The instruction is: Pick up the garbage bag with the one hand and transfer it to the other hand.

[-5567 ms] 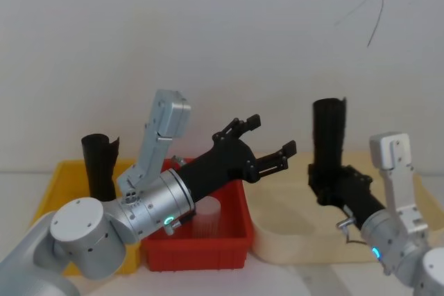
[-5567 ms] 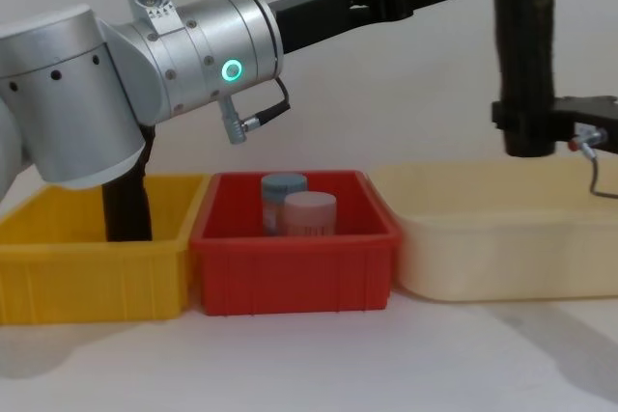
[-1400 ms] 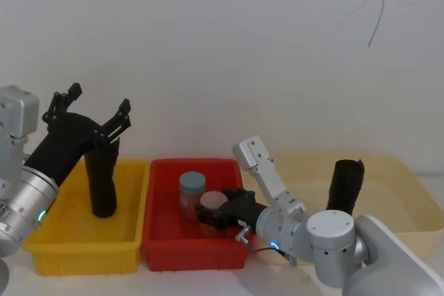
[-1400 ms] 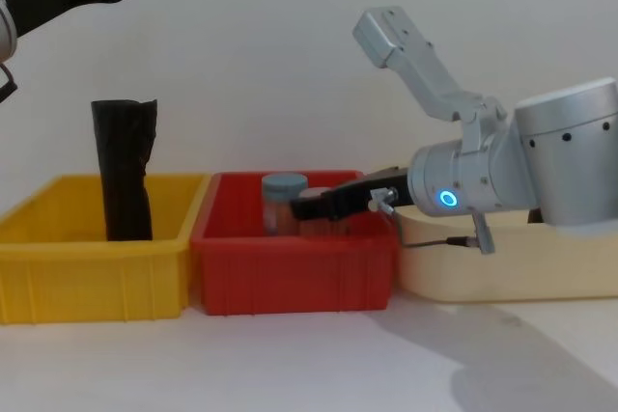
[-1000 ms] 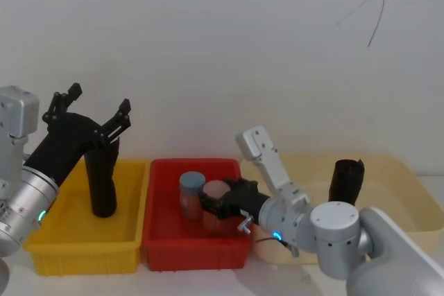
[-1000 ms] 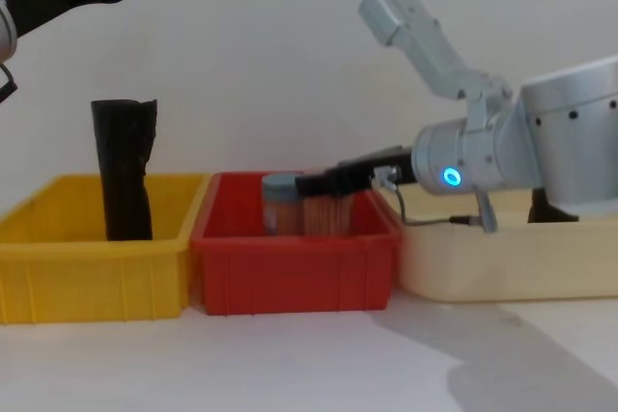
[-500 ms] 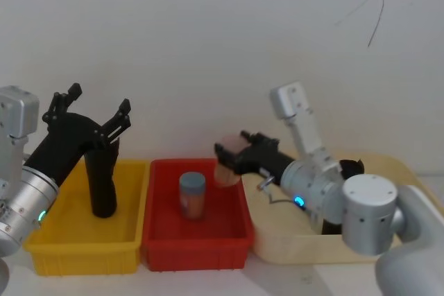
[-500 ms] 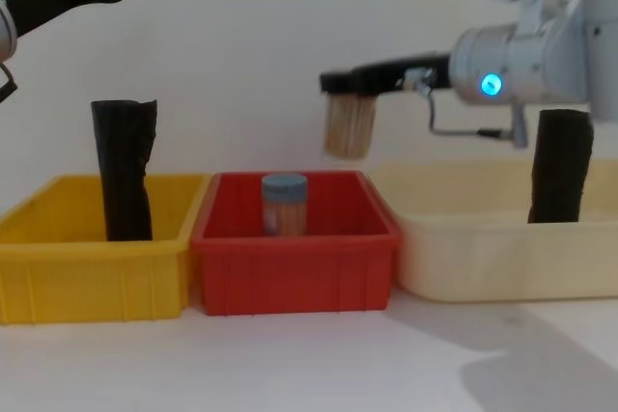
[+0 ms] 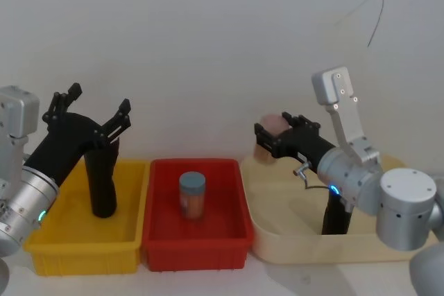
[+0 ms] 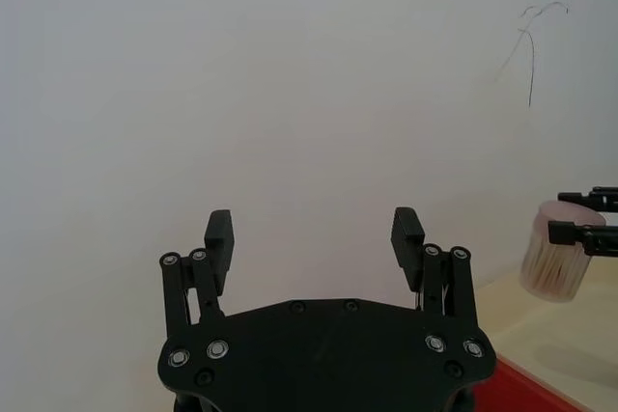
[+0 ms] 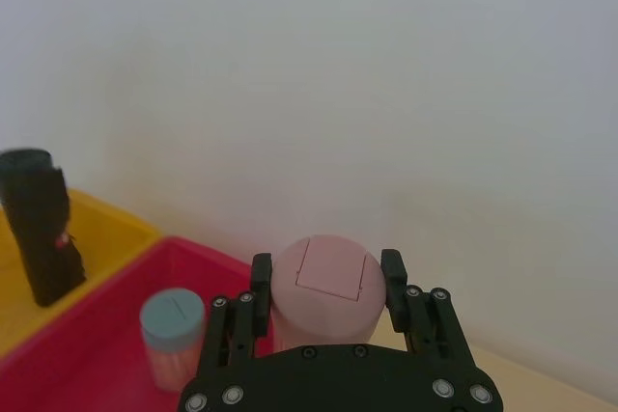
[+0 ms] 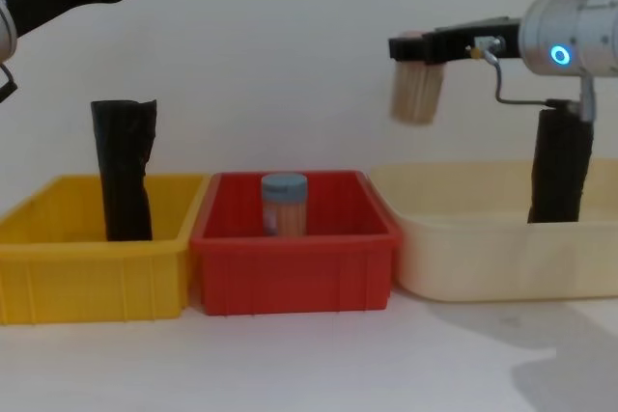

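Garbage bag (image 9: 101,184) stands below released left claw (image 9: 94,111); right claw (image 9: 277,138) grasps pink-lidded jar (image 12: 416,91).

Garbage bag (image 12: 562,165): tall narrow roll of crinkled matt black plastic, upright in the cream bin (image 12: 463,238) toward its right end, top well above the bin wall. Identical second roll (image 12: 125,168) upright in the yellow bin (image 12: 92,277), near its back wall.

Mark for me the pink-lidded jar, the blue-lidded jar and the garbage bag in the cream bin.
pink-lidded jar (image 12: 417,94), chest view, on its clear body below the right end effector.
blue-lidded jar (image 9: 192,182), head view, on its lid.
garbage bag in the cream bin (image 12: 560,166), chest view, on its crinkled side.
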